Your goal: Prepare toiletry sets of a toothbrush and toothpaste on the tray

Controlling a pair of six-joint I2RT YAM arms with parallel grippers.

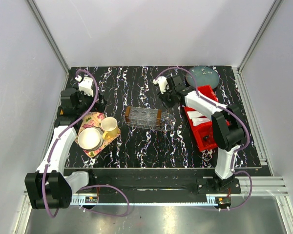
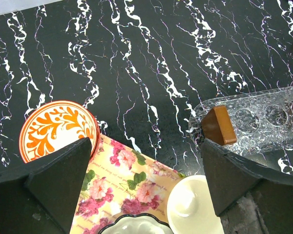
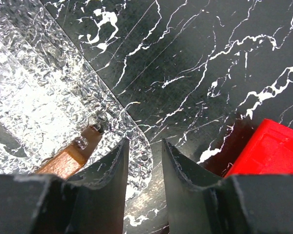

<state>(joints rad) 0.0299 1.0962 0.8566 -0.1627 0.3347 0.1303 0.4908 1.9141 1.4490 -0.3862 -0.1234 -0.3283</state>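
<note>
The clear tray [image 1: 144, 118] with brown end handles stands empty mid-table. Its left handle [image 2: 219, 126] shows in the left wrist view and its right end [image 3: 39, 97] in the right wrist view. White toothpaste tubes [image 1: 197, 117] lie in the red bin [image 1: 208, 139]. I cannot make out the toothbrush. My left gripper [image 1: 88, 105] [image 2: 144, 165] is wide open and empty above the flowery tray's far corner. My right gripper [image 1: 168, 103] [image 3: 142, 165] hovers just off the clear tray's right end, jaws a narrow gap apart with nothing between them.
The flowery tray [image 1: 90, 147] [image 2: 132, 180] holds a bowl [image 1: 90, 139] and a cup [image 1: 109, 125] [image 2: 193, 207]. An orange-patterned plate [image 2: 58, 127] lies beside it. A grey-green plate [image 1: 204, 75] sits at the back right. The red bin's corner [image 3: 271, 146] lies right of my right fingers.
</note>
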